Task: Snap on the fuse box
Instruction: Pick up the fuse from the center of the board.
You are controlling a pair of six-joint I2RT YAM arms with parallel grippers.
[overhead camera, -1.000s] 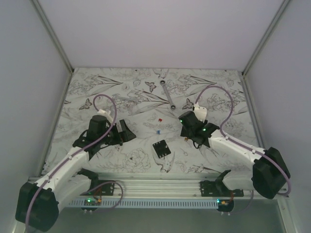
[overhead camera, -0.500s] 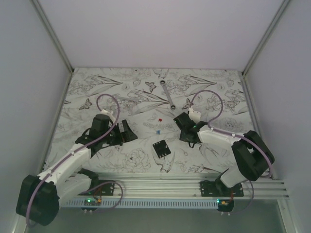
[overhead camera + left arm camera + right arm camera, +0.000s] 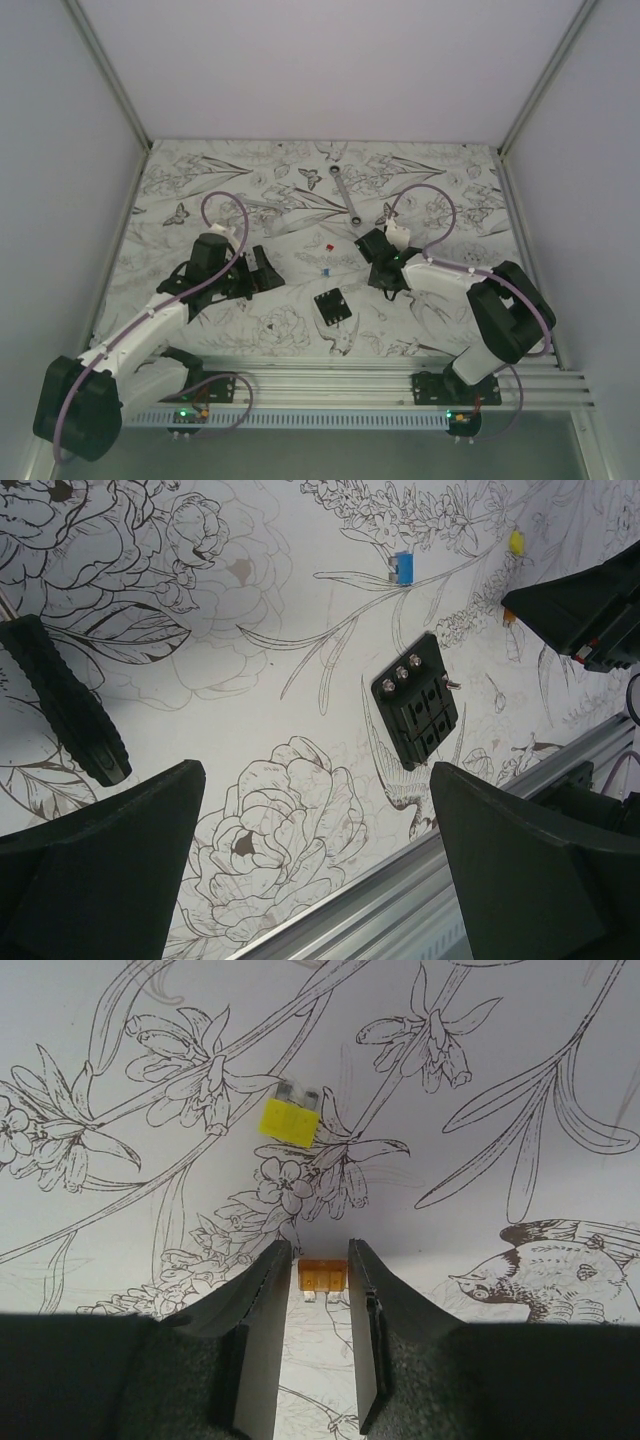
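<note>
The fuse box (image 3: 332,305) lay flat on the flower-printed tabletop (image 3: 190,180), between the two arms and a little nearer their bases than either hand, with nothing touching it. In the left wrist view it showed as a black block with three screw heads across its far end and rows of slots below them. Its long axis ran steeply up that picture, leaning slightly to the left. The left hand (image 3: 262,272) was released, its fingers (image 3: 100,870) spread wide and empty, and the box sat ahead of it, right of the middle of the gap. The right hand (image 3: 372,248) stood on the box's other side, farther from the bases, with its jaws drawn nearly together around an orange fuse (image 3: 323,1275). Whether they actually pinched it or only flanked it could not be told from the pictures. A yellow fuse (image 3: 289,1121) lay just beyond that one, and a blue fuse (image 3: 402,567) and a red fuse (image 3: 327,245) lay loose farther out between the hands. Both hands looked about equally near the box. Since the right one was busy with the fuse, the free left hand seemed better placed to steady the box, closing across its short sides.
</note>
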